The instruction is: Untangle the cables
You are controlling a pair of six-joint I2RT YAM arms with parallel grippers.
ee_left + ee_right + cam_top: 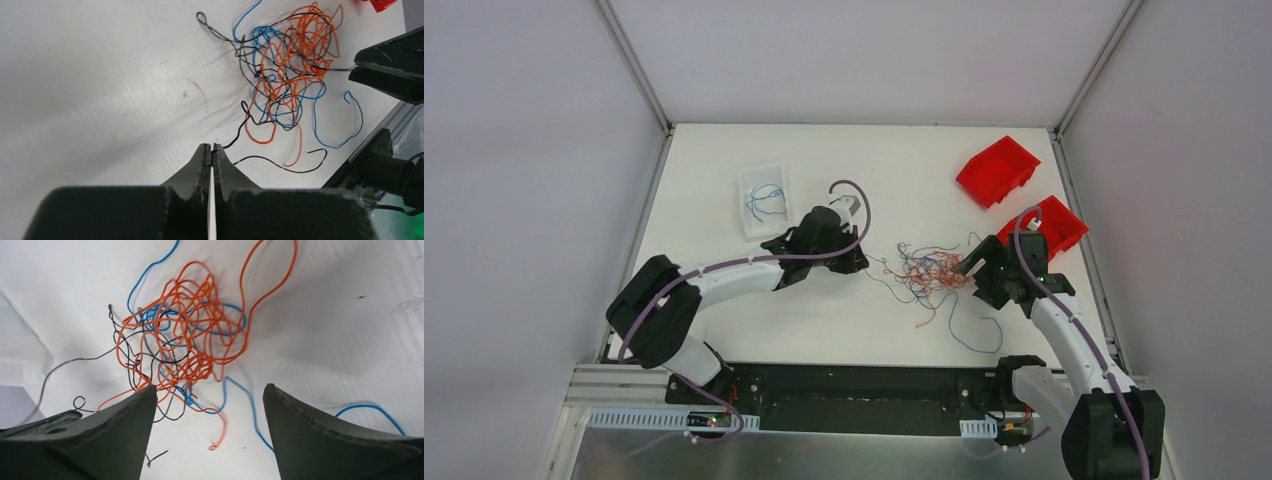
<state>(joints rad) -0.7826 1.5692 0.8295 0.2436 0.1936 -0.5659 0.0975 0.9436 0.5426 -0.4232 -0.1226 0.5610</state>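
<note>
Your left claw [211, 148] is pressed closed, a black strand [238, 133] touching its tip. Your right claw [207, 390] gapes open over the tangled cables [927, 275], right of the desk's [904, 180] centre.

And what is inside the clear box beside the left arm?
Inside the clear box lie a few thin blue cables, loosely curled. Nothing else shows in it. The box is small in the top view, so tiny pieces cannot be ruled out.

Tangled cables [929, 275] mid-table
</note>
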